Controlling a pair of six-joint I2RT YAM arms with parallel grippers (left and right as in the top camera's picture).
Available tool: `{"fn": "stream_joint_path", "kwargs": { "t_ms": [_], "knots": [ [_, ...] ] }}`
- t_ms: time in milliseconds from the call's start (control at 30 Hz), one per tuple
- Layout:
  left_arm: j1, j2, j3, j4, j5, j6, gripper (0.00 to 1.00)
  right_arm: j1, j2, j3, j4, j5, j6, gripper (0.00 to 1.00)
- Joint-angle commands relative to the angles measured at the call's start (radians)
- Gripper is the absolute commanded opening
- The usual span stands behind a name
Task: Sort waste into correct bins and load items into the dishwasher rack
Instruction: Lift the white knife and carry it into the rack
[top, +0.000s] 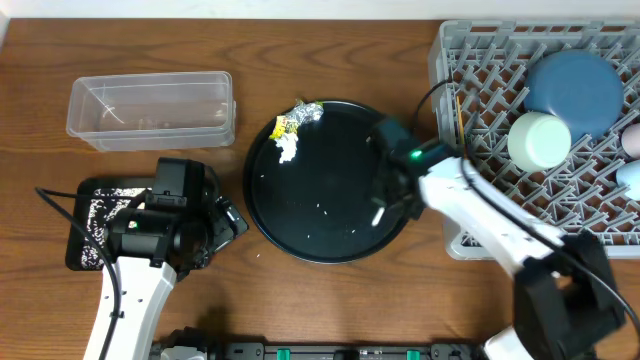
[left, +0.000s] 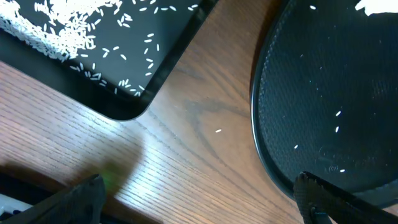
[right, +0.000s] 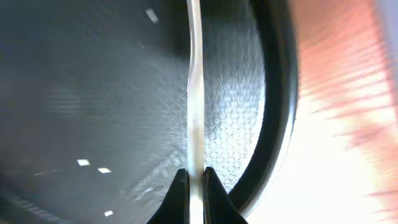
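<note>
Fingers (right: 179, 196) of right gripper (right: 194, 175) pinch spoon (right: 194, 93) handle, tray (top: 252, 190) 4 o'clock. Spoon: light, stiff, likely slick; hold mid-handle. Left gripper (left: 199, 193) wide, empty.

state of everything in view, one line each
left gripper, open, holding nothing
right gripper, shut on white spoon
black tray, holds rice grains
round tray, waste pile at rim, stray grains
rack, holds plate and bowl
clear tub, looks nearly empty

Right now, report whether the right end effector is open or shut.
Shut on the spoon: the right wrist view shows the right end effector pinching its thin white handle from both sides, over the round tray.
</note>
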Motion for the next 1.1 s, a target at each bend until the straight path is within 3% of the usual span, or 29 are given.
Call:
{"fn": "stream_joint_path", "kwargs": {
  "t_ms": [0, 133, 333, 500, 867, 1067],
  "knots": [
    [0.004, -0.003, 0.016, -0.003, -0.020, -0.005, 0.98, -0.056, -0.062, 0.063, -0.019, 0.003, -0.096, 0.01],
    [0.004, -0.003, 0.016, -0.003, -0.020, -0.005, 0.98, -0.146, -0.101, 0.135, -0.018, -0.002, -0.206, 0.01],
    [0.004, -0.003, 0.016, -0.003, -0.020, -0.005, 0.98, -0.280, -0.120, 0.278, -0.014, -0.030, -0.510, 0.01],
    [0.004, -0.003, 0.016, -0.003, -0.020, -0.005, 0.98, -0.373, -0.111, 0.295, 0.009, -0.022, -0.685, 0.01],
    [0.004, -0.003, 0.016, -0.003, -0.020, -0.005, 0.98, -0.472, 0.045, 0.295, 0.033, -0.015, -0.796, 0.01],
    [0.004, -0.003, 0.016, -0.003, -0.020, -0.005, 0.98, -0.472, 0.084, 0.295, 0.037, 0.020, -0.821, 0.18]
  ]
}}
